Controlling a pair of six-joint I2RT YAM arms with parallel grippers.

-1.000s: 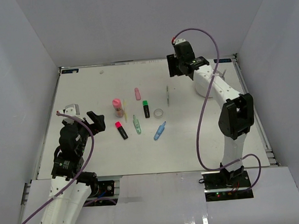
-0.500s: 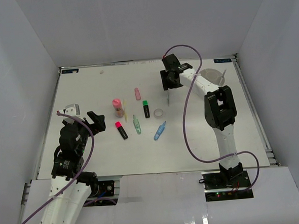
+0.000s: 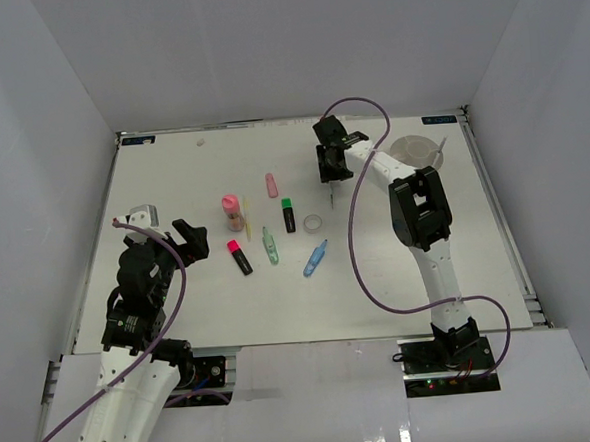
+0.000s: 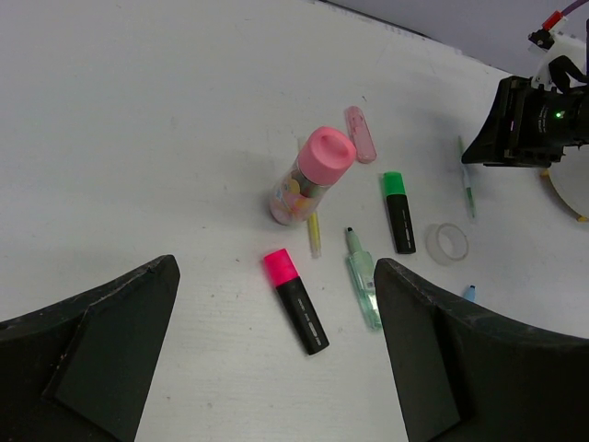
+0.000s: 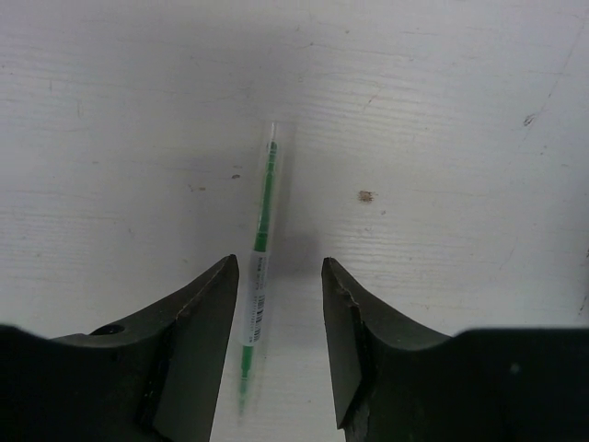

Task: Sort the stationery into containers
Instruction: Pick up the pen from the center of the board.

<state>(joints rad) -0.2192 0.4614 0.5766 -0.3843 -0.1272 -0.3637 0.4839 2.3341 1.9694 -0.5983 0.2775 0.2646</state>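
Observation:
My right gripper (image 3: 329, 169) is open and low over a thin green pen (image 3: 330, 191). In the right wrist view the pen (image 5: 260, 244) lies on the table between the fingers, close to the left fingertip (image 5: 216, 285), and the gripper (image 5: 281, 269) is not closed on it. The round white tub (image 3: 418, 151) stands to the right of it. My left gripper (image 3: 166, 239) is open and empty at the left. Its wrist view shows a pink-capped highlighter (image 4: 294, 299), a pink-capped clear bottle (image 4: 311, 175), a pink eraser (image 4: 360, 145), a green-capped highlighter (image 4: 398, 210) and a tape ring (image 4: 447, 243).
A pale green pen (image 3: 269, 245), a blue pen (image 3: 315, 258) and a thin yellow pencil (image 3: 243, 229) lie mid-table. White walls enclose the table on three sides. The right arm's purple cable (image 3: 361, 237) loops over the middle right.
My right gripper swung from beside the tub leftward and down over the green pen, uncovering the tub. The left arm has not moved.

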